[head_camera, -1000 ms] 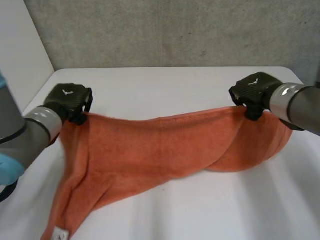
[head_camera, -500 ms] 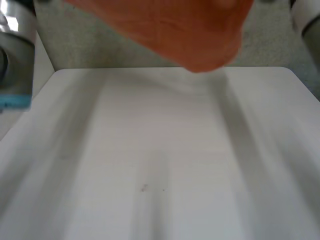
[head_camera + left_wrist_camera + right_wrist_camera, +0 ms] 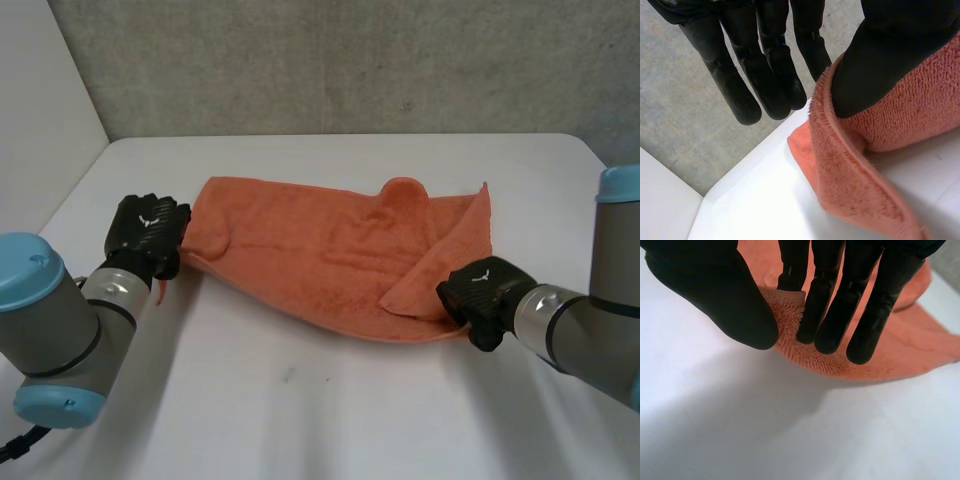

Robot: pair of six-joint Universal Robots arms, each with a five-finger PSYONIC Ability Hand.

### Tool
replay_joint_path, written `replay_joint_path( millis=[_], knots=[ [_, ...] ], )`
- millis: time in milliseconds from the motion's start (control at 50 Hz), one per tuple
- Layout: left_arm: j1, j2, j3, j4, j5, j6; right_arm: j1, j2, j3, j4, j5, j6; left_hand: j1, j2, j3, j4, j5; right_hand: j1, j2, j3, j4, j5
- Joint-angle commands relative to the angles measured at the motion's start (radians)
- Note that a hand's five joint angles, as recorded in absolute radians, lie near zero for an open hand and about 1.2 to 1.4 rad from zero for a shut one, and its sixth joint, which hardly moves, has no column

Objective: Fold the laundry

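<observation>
At the towel's (image 3: 320,250) two ends, left hand (image 3: 147,232) and right hand (image 3: 478,290) fingers (image 3: 827,300) pinch its edge.

The orange towel (image 3: 320,250), a terry cloth with a hemmed edge, lies spread but rumpled across the middle of the white table (image 3: 300,420), its far edge humped up in one fold and its near right corner turned back over itself.

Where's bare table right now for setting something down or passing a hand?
Free: the wide near stretch of table in front of the orange towel; also the far strip between towel and wall. Crowded: the towel's ends, pinched by the left hand and right hand.
</observation>
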Motion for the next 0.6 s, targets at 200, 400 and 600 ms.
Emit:
replay_joint_path(
  millis=[200,400,600],
  knots=[
    [-0.012,0.050,-0.062,-0.007,0.001,0.000,0.002,-0.112,-0.137,0.084,-0.114,-0.015,0.255,0.197,0.202,0.200,0.259,-0.622,-0.816,-0.826,-0.831,-0.811],
    [-0.007,0.050,-0.062,-0.007,0.001,0.001,0.071,0.116,-0.312,0.103,-0.174,-0.175,0.255,0.197,0.202,0.200,0.259,-0.613,-0.807,-0.817,-0.822,-0.802],
    [-0.004,0.050,-0.069,-0.007,0.001,0.001,0.101,0.328,-0.440,0.115,-0.177,-0.394,0.255,0.197,0.202,0.200,0.259,-0.558,-0.751,-0.761,-0.766,-0.746]
  ],
)
